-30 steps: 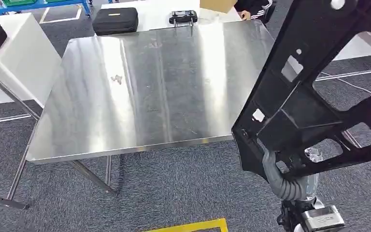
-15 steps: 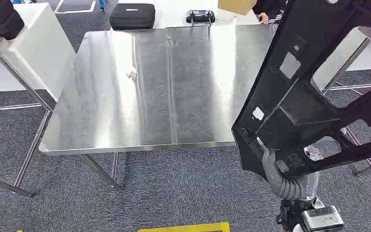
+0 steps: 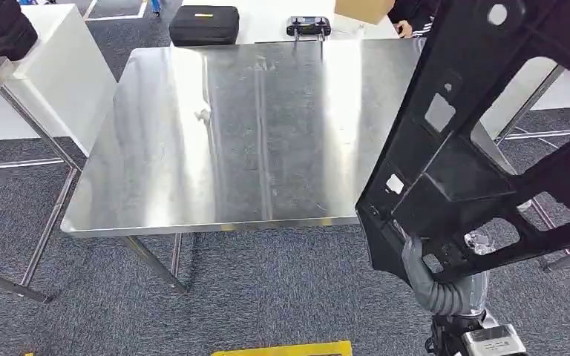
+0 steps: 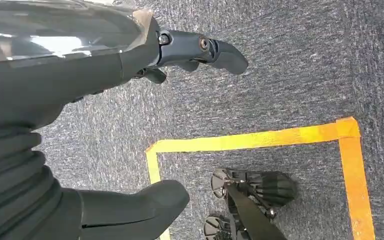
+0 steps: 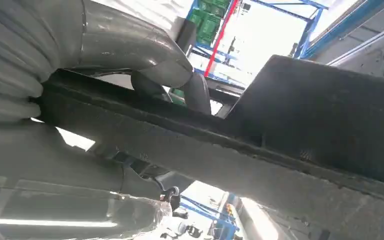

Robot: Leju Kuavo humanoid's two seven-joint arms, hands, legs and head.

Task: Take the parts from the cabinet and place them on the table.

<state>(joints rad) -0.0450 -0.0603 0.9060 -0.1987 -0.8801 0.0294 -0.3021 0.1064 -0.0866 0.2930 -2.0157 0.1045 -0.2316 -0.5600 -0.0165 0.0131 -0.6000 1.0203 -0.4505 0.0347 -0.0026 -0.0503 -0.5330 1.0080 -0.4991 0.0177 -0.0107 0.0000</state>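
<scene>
A large black plastic part (image 3: 482,141) with several cut-outs stands tilted at the right of the head view, reaching over the right edge of the steel table (image 3: 252,133). My right hand (image 3: 439,278) grips the part's lower edge from below. Up close in the right wrist view, the thumb and fingers (image 5: 145,55) clamp around the black part's rim (image 5: 260,150). My left hand (image 4: 75,125) hangs over the carpet with its fingers apart and nothing in it.
A white table (image 3: 44,67) stands to the left with a black bag (image 3: 0,30) on it. Beyond the steel table lie a black case (image 3: 204,24), a controller (image 3: 308,27) and a cardboard box (image 3: 364,9). Yellow tape (image 3: 282,348) marks the carpet.
The view swung over the last second, shifting the table right, then settled. The black part has tipped slightly and my right hand has sunk a little in the picture.
</scene>
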